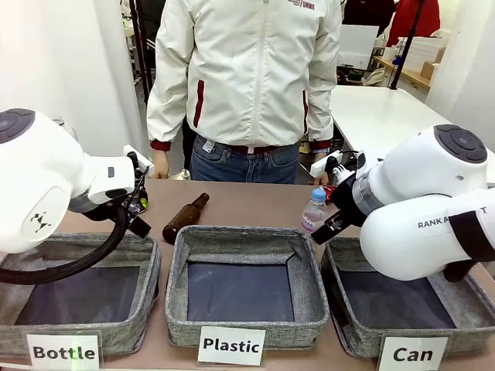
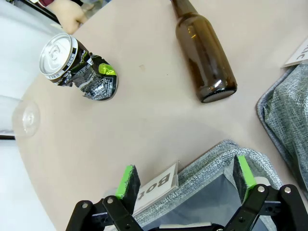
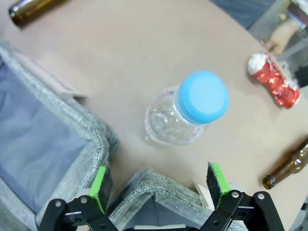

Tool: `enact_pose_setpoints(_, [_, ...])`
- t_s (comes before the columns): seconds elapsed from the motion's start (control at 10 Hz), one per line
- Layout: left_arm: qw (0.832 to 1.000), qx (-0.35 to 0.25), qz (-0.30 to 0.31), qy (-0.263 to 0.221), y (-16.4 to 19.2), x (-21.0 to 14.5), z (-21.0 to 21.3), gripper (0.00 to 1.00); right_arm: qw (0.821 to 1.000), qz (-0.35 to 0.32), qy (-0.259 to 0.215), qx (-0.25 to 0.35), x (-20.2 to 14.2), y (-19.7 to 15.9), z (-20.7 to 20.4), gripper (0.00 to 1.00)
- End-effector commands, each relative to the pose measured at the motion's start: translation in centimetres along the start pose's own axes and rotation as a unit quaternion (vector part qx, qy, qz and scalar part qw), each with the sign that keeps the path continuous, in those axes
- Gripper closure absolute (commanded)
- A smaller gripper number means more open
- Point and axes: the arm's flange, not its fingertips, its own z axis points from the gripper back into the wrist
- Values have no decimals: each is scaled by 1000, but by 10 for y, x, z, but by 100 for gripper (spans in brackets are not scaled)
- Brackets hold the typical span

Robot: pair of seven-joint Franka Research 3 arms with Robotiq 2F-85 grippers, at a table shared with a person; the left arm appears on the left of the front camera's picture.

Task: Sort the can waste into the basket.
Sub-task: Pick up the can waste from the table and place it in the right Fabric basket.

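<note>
A crushed black-silver can with green marks (image 2: 79,67) lies on the table ahead of my left gripper (image 2: 186,180), well clear of it. This gripper is open and empty above the "Bottle" basket's edge. A crushed red can (image 3: 273,81) with a silver end lies far from my right gripper (image 3: 159,185), beyond a clear bottle. The right gripper is open too, hanging over the rim of the Can basket (image 3: 154,180). In the front view the Can basket (image 1: 349,328) stands at the right, under the right arm; my left gripper (image 1: 139,210) and right gripper (image 1: 331,226) flank the middle basket.
A clear plastic bottle with a blue cap (image 3: 192,108) stands just ahead of the right gripper. Brown glass bottles (image 2: 204,53) (image 3: 288,168) lie on the table. The "Plastic" basket (image 1: 247,239) and "Bottle" basket (image 1: 147,270) stand along the front. A person (image 1: 247,77) stands at the far side.
</note>
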Motion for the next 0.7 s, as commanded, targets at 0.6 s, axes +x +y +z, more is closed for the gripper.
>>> enact_pose_setpoints(0.6, [999,-47,-1,13,-5,-3,46,0,998,-20,11,58,6,1,55,0])
